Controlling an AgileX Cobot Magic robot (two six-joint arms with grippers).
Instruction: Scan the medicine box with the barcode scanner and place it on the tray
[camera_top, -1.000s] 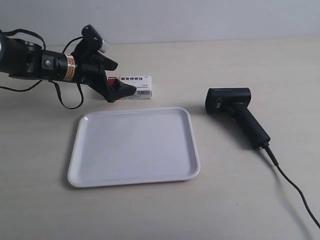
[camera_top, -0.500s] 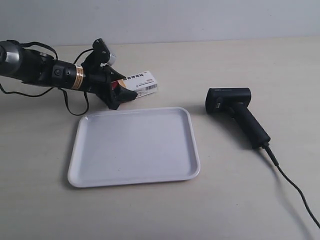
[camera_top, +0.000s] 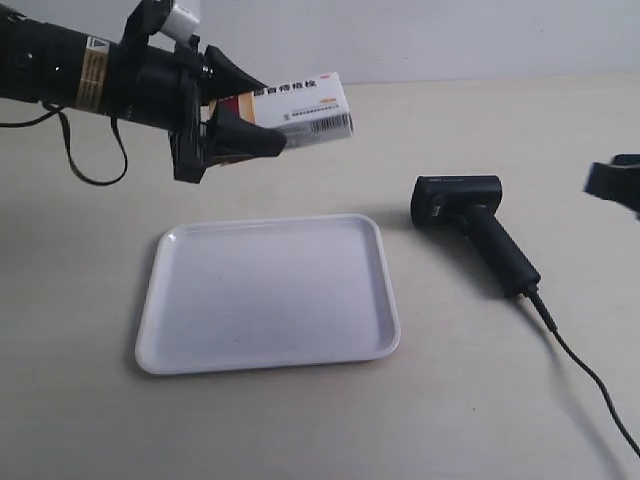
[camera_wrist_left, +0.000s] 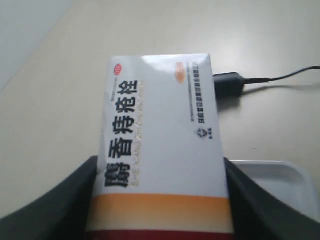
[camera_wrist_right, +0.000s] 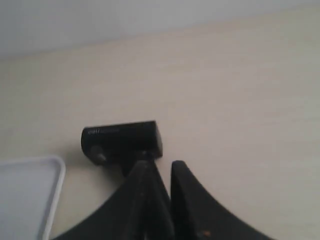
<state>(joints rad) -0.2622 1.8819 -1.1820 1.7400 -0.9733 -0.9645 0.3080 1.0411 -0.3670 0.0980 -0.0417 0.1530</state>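
Observation:
My left gripper (camera_top: 268, 115) is shut on the medicine box (camera_top: 310, 105) and holds it in the air beyond the tray's far edge, barcode side facing the exterior camera. In the left wrist view the medicine box (camera_wrist_left: 160, 145) fills the space between the two black fingers (camera_wrist_left: 55, 205), orange and red band nearest the wrist. The barcode scanner (camera_top: 470, 215) lies on the table right of the white tray (camera_top: 270, 300). My right gripper (camera_wrist_right: 161, 167) is slightly open, holding nothing, and hangs above the barcode scanner (camera_wrist_right: 122, 140). Only a tip of the right gripper (camera_top: 615, 182) shows at the exterior view's right edge.
The scanner's black cable (camera_top: 585, 372) trails from the handle to the near right corner of the beige table. The tray's corner (camera_wrist_right: 30, 195) shows beside the scanner, and the tray (camera_wrist_left: 280, 185) lies under the held box. A pale wall runs behind the table.
The left gripper has lifted the medicine box off the table and carried it up and to the right. The right gripper has come into the exterior view at the right edge.

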